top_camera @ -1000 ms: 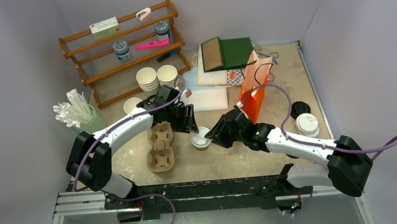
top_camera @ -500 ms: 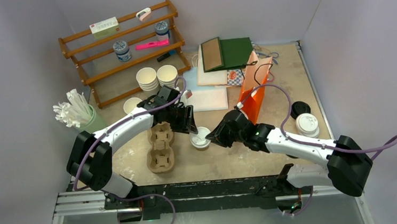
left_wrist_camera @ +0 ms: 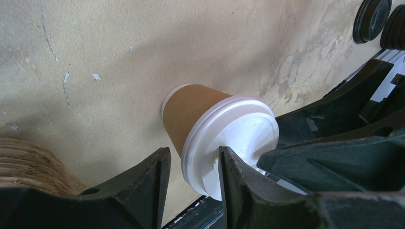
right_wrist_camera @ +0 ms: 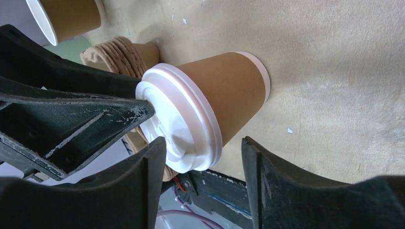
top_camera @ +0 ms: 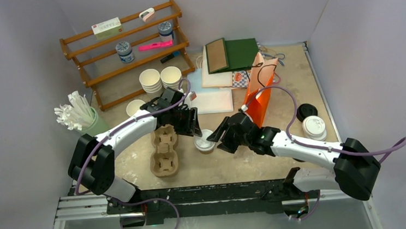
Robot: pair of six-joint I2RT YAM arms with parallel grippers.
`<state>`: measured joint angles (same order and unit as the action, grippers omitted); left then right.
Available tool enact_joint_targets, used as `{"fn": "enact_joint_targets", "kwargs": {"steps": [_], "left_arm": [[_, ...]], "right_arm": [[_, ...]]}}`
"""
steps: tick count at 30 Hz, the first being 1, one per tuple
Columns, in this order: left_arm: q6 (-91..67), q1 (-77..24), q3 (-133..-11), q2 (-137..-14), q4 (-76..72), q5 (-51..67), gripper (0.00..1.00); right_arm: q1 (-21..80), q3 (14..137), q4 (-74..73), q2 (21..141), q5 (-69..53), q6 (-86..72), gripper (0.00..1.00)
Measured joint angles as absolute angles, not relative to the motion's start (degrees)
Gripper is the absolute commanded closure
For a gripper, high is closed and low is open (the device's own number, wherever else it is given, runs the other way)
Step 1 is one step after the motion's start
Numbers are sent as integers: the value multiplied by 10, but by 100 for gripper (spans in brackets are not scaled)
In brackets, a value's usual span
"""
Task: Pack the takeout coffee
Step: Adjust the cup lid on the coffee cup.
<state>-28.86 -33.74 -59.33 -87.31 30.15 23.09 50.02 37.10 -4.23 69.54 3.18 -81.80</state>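
One takeout coffee [top_camera: 205, 141], a brown kraft cup with a white lid, stands on the table between the two arms. In the left wrist view the cup [left_wrist_camera: 191, 112] looks tilted, though it stands upright. My left gripper [left_wrist_camera: 192, 151] straddles the lid's rim, one finger [left_wrist_camera: 236, 183] resting on the lid top and the other standing a little off the rim. My right gripper [right_wrist_camera: 203, 162] is open around the lid [right_wrist_camera: 179, 124], with a clear gap on one side. From above, the left gripper [top_camera: 193, 127] and right gripper [top_camera: 220, 136] flank the cup.
A cardboard cup carrier [top_camera: 163, 150] lies left of the cup. An orange paper bag [top_camera: 259, 93] stands behind the right arm. Another kraft cup [top_camera: 134, 106], stacked white cups [top_camera: 159, 78], a wooden shelf [top_camera: 130, 49], straws [top_camera: 75, 114] and spare lids [top_camera: 314, 126] ring the area.
My right gripper closed in on the lid and has now opened wider, shifting slightly. The left arm and the cup have stayed put.
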Motion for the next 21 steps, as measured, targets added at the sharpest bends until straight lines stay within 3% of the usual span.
{"fn": "enact_joint_targets", "kwargs": {"steps": [5,10,21], "left_arm": [[-289,-337,-593,-873,302,227,57],[-289,-338,-593,-873,303,226,58],[-289,-338,-593,-872,306,222,58]], "right_arm": [[503,357,-31,688,27,-817,49],[504,344,-21,674,20,-821,51],[506,340,25,701,15,-823,68]]}}
